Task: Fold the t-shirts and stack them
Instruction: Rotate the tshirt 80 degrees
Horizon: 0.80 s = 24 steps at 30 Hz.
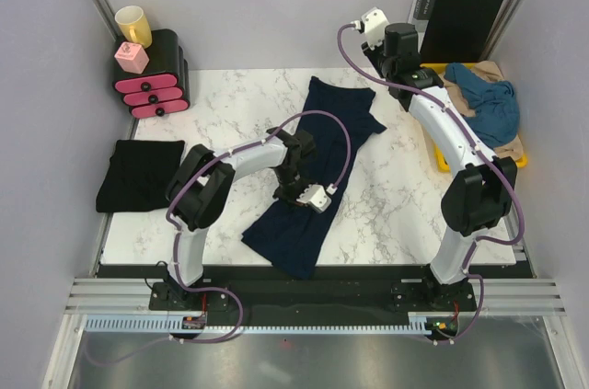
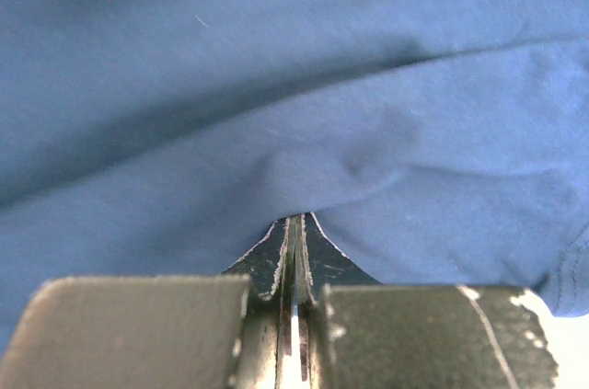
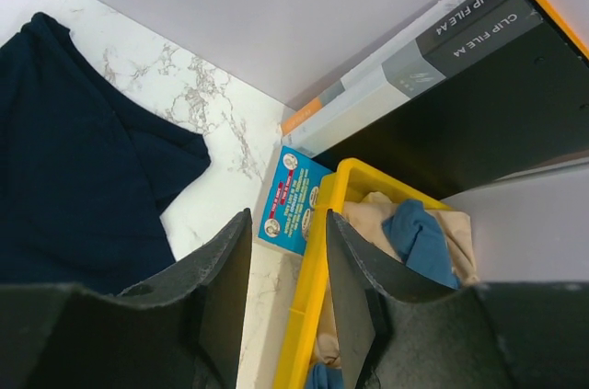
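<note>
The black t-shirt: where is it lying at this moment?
In the top view the black t-shirt lies at far left, just below the pink drawers, beside the left arm.

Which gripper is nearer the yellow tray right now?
Right. The right gripper hangs open right by the rim of the yellow tray; the left gripper is pinching the navy t-shirt at mid-table, well away from it.

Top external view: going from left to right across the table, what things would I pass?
Folded black t-shirt → spread-out navy t-shirt → yellow tray holding a crumpled blue t-shirt.
</note>
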Available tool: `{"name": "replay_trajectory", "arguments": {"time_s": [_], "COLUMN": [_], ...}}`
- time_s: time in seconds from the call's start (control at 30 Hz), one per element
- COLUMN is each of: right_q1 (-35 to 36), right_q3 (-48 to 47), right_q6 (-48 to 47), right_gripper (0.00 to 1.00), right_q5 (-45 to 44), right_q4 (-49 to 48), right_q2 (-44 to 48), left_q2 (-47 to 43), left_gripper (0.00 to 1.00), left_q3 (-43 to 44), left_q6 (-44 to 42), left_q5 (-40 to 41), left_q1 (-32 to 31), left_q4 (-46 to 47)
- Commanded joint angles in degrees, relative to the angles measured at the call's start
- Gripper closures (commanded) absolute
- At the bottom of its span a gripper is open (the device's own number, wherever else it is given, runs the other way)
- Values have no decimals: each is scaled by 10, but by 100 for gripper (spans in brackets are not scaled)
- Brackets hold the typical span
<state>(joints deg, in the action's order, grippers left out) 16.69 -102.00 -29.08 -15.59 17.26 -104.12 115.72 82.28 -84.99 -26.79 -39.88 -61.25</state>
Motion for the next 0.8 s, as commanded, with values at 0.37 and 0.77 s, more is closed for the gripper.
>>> {"name": "replay_trajectory", "arguments": {"time_s": [0.37, 0.77], "right_q1": [12, 9], "right_q3": [6, -74], "right_q6": [40, 42], "right_gripper": [54, 100], "right_q5": [23, 134], "right_q4": [43, 111], "right_q2": [-33, -202], "left_q2": [-41, -241], "left_gripper": [82, 94], "left_q3": [117, -4], "left_q6": [110, 165], "left_q5": [-100, 74], "left_q1": [4, 91], "left_q4": [-8, 11]}}
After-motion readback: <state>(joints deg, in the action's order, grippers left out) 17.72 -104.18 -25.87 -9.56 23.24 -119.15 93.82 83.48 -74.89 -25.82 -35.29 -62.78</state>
